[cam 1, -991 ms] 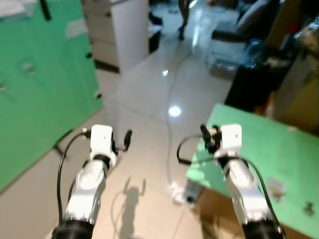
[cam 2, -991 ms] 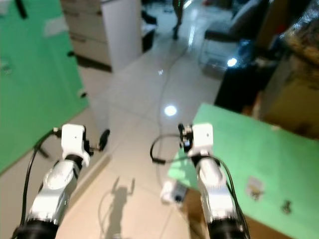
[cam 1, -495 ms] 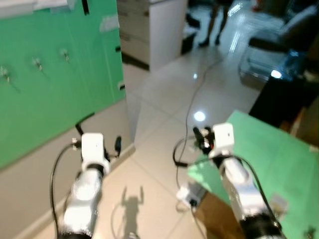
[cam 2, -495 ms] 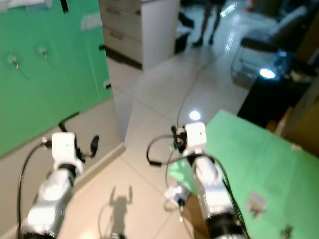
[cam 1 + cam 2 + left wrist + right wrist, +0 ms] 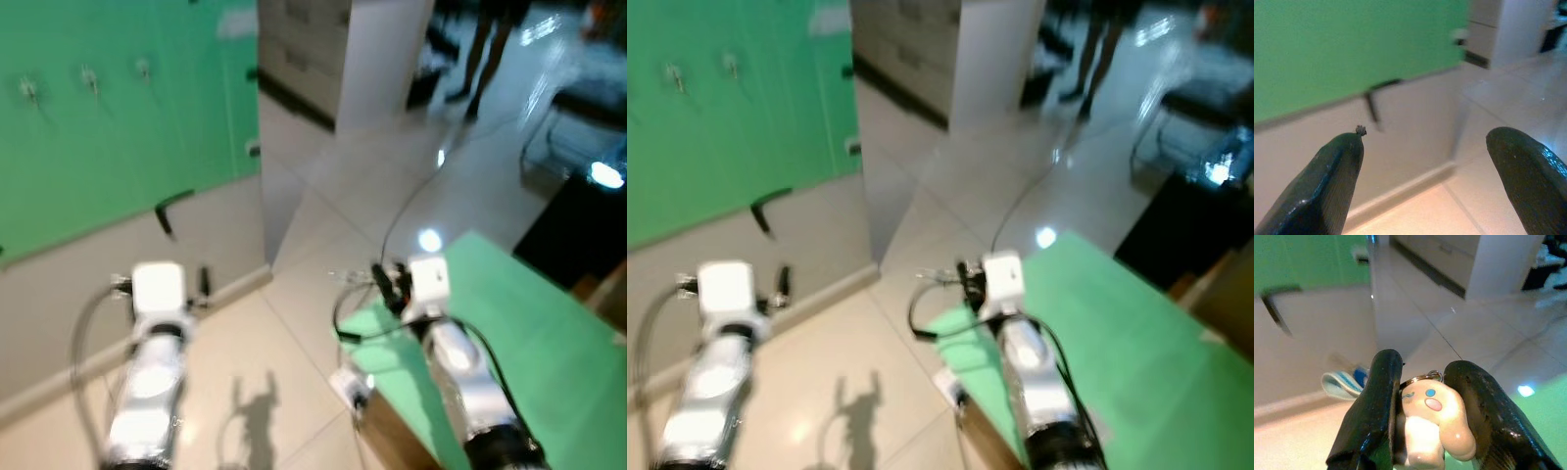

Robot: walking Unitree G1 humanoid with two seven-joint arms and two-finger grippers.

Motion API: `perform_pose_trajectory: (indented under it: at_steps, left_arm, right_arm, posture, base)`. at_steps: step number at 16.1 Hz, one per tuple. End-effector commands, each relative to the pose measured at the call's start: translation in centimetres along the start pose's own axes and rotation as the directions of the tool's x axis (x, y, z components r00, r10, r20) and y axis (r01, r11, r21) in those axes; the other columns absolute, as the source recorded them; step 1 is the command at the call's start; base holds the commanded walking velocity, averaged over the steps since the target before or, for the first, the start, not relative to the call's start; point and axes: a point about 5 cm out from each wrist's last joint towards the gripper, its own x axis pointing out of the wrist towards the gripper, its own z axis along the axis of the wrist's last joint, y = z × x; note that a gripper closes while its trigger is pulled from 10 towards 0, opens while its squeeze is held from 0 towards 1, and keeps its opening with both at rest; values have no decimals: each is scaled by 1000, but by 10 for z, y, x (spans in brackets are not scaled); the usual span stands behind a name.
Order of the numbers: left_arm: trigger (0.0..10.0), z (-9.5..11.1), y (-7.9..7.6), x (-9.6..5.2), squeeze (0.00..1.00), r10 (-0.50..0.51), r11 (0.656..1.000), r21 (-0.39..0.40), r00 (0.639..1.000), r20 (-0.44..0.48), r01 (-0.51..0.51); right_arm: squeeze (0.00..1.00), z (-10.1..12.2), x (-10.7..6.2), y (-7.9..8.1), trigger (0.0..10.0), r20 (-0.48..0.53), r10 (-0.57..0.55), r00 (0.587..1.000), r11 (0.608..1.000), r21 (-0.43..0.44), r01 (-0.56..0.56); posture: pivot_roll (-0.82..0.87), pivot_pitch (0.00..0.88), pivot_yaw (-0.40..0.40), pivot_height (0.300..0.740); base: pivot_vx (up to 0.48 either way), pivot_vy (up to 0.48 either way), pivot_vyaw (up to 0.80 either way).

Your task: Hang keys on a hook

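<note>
Both arms raised — right pincer (image 5: 1422, 406) clamps the keys (image 5: 1432, 423).

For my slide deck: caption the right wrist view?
Right gripper clamps a cartoon-charm keychain, green hook board ahead.

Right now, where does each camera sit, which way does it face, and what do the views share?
Left eye: head, looking down at the green hook board and both silver arms.
Right eye: beside it, same scene; green-topped table.
Left wrist: along the left gripper, jaws open, toward the board's lower edge.
Right wrist: along the right gripper, jaws shut on a cream plastic keychain.
All share the glossy tiled floor.
</note>
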Motion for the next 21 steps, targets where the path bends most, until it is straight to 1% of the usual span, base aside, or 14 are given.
perform_pose_trajectory:
  at_steps: [1, 3, 6, 7, 9, 15, 16, 17, 18, 19, 20, 21]
  left_arm:
    - [10000, 2, 5, 2, 0, -3, 1000, 15, 1000, 6, 3]
    - [10000, 8, 6, 5, 0, -2, 998, -57, 1000, 27, 3]
    - [10000, 9, 5, 7, 0, 5, 998, -70, 1000, 26, -3]
    - [10000, 7, 1, 6, 0, 8, 999, -46, 1000, 22, -7]
    - [10000, 6, -4, 4, 0, -9, 999, -36, 1000, 17, 9]
    - [10000, 6, -4, 2, 0, -17, 999, -28, 1000, 7, 17]
    - [10000, 5, -5, 2, 0, -10, 999, -45, 1000, -2, 10]
    - [10000, 2, -4, 3, 0, 6, 998, -56, 999, -35, -8]
    - [10000, 1, -3, 4, 0, 12, 999, -48, 999, -46, -14]
    - [10000, 1, -4, 5, 0, 16, 999, -38, 999, -50, -18]
    - [10000, 2, -4, 8, 0, 11, 999, -32, 999, -41, -12]
    - [10000, 6, -5, 10, 0, 2, 1000, -10, 1000, -14, -2]
  right_arm:
    - [0, 9, 3, 1, 0, 44, 3, 999, 1000, 3, -3]
    - [0, 12, 7, 6, 0, 56, 25, 998, 1000, 3, -25]
    - [0, 12, 9, 7, 0, 60, 38, 997, 999, 11, -39]
    - [0, 12, 10, 8, 0, 60, 46, 997, 999, 20, -47]
    - [0, 13, 11, 8, 0, 60, 51, 997, 998, 28, -53]
    - [0, 12, 13, 8, 0, 61, 61, 996, 998, 28, -63]
    - [0, 11, 13, 8, 0, 58, 62, 996, 998, 26, -63]
    - [0, 12, 13, 7, 0, 57, 64, 996, 998, 25, -66]
    - [0, 12, 13, 7, 0, 57, 65, 996, 997, 25, -67]
    - [0, 11, 13, 11, 0, 46, 105, 993, 994, 13, -106]
    - [0, 4, 11, 19, 6157, 10, 160, 987, 987, -14, -160]
    - [0, -4, 7, 26, 10000, -22, 211, 977, 977, -23, -212]
  posture:
    - [28, 0, -40, 740]
    - [28, 0, -39, 740]
    - [31, 0, -41, 740]
    - [32, 0, -42, 740]
    - [35, 0, -39, 740]
    - [43, 0, -39, 740]
    - [43, 0, -41, 740]
    - [43, 0, -44, 740]
    - [43, 0, -44, 740]
    - [40, 0, -48, 740]
    - [38, 0, -49, 740]
    - [35, 0, -44, 740]
  base:
    - [0, 0, 431]
    - [0, 182, 431]
    - [0, 447, 438]
    - [-435, 0, 438]
    - [-454, 0, 434]
    - [-466, 0, 435]
    - [-472, 0, 431]
    - [-398, 0, 431]
    - [-398, 0, 431]
    - [0, 0, 438]
    - [0, 0, 0]
    - [0, 0, 0]
